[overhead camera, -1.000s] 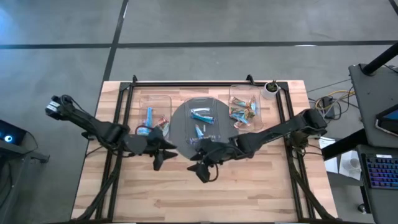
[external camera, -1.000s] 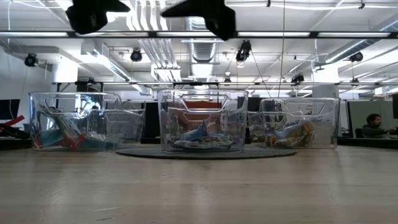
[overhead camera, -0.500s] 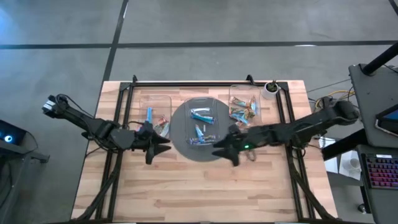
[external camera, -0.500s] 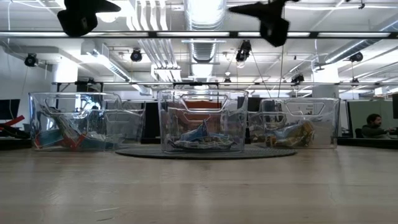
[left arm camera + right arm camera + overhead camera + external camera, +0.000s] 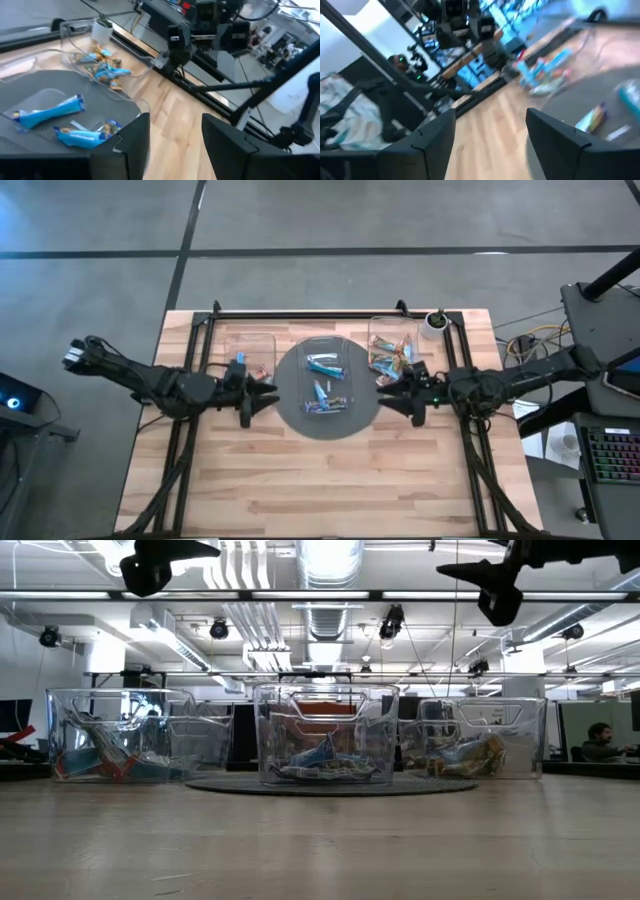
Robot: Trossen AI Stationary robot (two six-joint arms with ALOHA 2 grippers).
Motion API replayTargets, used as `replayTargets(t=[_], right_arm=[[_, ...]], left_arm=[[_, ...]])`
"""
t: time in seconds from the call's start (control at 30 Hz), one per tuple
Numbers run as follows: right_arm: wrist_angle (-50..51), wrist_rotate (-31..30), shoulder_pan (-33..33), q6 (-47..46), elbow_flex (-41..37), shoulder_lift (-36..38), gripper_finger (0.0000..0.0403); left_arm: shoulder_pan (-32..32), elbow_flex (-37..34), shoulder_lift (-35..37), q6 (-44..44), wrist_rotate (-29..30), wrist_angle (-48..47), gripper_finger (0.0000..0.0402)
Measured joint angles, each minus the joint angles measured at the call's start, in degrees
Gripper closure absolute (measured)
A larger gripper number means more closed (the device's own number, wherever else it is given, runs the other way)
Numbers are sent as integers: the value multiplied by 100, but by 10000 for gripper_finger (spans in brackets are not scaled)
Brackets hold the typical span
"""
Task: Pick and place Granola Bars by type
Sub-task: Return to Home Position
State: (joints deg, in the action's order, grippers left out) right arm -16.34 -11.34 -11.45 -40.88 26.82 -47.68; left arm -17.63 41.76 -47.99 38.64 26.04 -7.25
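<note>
The granola bars lie sorted in three clear trays. Light-blue and red ones (image 5: 243, 366) are in the left tray. Light-blue ones (image 5: 322, 365) are in the middle tray, which stands on the round grey plate (image 5: 288, 402). Tan and blue ones (image 5: 385, 360) are in the right tray. My left gripper (image 5: 262, 393) hangs open high above the table, between the left tray and the plate. My right gripper (image 5: 398, 398) is open too, high over the plate's right rim. Both show at the top of the low view, the left gripper (image 5: 165, 560) and the right gripper (image 5: 495, 582). Nothing is between either pair of fingers (image 5: 135, 145) (image 5: 432, 145).
A white cup (image 5: 433, 326) stands at the table's far right corner. Black rails (image 5: 330, 314) frame the far edge and both sides. The near half of the wooden table (image 5: 320, 480) is bare wood. A person (image 5: 600, 743) sits far off in the room behind.
My right gripper has swept level from over the plate's near edge toward the table's right edge, staying high and open. My left gripper has drawn back a little toward the far left, next to the left tray. The bars and trays have not moved.
</note>
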Motion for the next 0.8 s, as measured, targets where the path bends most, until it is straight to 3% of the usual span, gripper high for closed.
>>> replayTargets(t=[0.27, 0.5, 0.63, 0.8], right_arm=[[-496, -93, 361, 659, 49, -404, 170], [-497, 1731, 1829, 495, 1, -572, 170], [-505, 1884, 2400, 473, 1, -378, 170], [-209, 1957, 2406, 605, 1, -11, 170]], left_arm=[[544, 0, -11, -47, -2, 0, 239], [916, 0, -20, -104, -2, 1, 239], [1008, 0, -20, -104, -23, 0, 239], [1005, 0, -20, -84, -70, -3, 239]])
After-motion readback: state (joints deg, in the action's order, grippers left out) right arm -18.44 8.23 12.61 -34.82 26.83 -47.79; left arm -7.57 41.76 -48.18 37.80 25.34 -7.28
